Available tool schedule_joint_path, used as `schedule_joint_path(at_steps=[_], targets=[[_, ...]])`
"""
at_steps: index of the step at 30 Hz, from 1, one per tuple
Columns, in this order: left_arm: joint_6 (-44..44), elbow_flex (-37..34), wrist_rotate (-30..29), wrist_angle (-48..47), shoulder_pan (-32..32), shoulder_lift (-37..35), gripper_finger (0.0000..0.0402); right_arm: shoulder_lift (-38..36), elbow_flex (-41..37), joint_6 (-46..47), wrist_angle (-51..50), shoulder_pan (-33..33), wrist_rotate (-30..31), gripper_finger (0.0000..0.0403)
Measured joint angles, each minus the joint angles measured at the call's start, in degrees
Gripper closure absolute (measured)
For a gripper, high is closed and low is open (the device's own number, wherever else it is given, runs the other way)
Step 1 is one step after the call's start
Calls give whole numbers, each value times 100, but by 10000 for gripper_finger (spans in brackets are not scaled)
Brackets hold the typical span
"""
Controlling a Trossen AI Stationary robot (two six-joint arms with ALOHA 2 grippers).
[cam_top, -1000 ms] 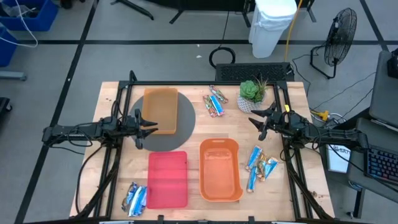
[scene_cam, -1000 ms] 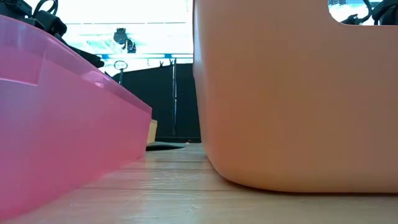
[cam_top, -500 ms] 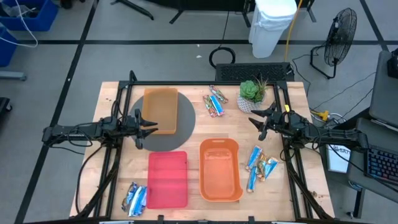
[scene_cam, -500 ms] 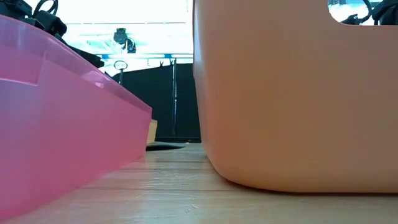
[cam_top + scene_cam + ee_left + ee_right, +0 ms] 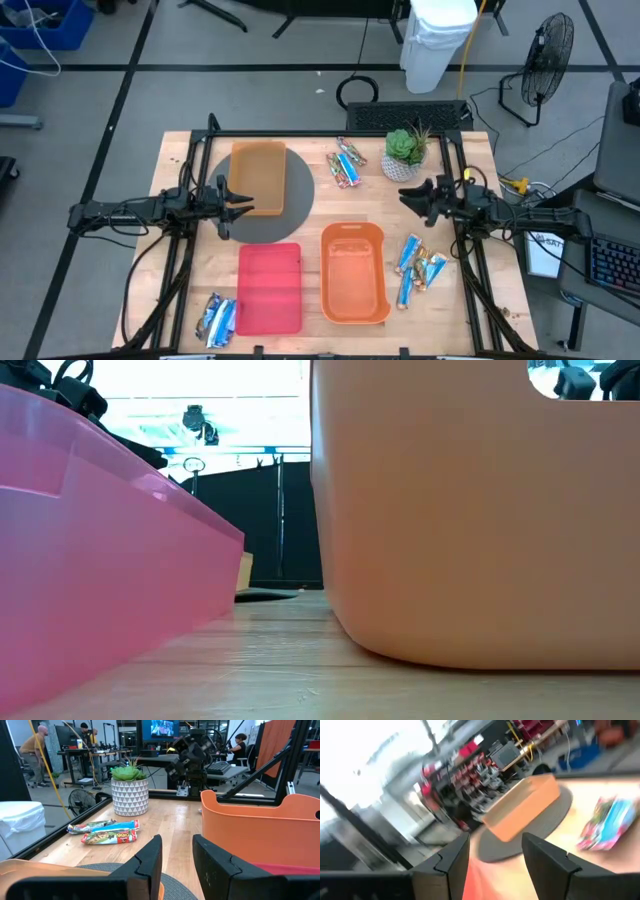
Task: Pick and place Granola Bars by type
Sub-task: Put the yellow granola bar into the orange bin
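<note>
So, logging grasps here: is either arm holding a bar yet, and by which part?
No. The left gripper and right gripper both have their fingers apart with nothing between them.

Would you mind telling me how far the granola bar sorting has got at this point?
Nothing looks sorted yet: the orange tray, red tray and tan tray appear empty. Nothing is in hand; the left gripper and right gripper are open above the table. All three piles of granola bars remain: far side, right and near left.
</note>
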Motion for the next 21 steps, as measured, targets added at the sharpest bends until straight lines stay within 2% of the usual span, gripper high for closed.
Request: schedule_joint_path(at_steps=[3,10,13,16,21], targets=[[0,0,0,2,0,2,289,0,-1,440,83,-21,62,228],[0,0,0,2,0,1,289,0,-2,432,35,-20,161,230],[0,2,0,2,0,2,289,23,0,458,-26,19,-6,230],[0,2,-1,2,0,2,289,89,-1,56,-263,66,-407,231],[0,1,-1,2,0,2,289,301,-1,-586,-480,71,-248,231]])
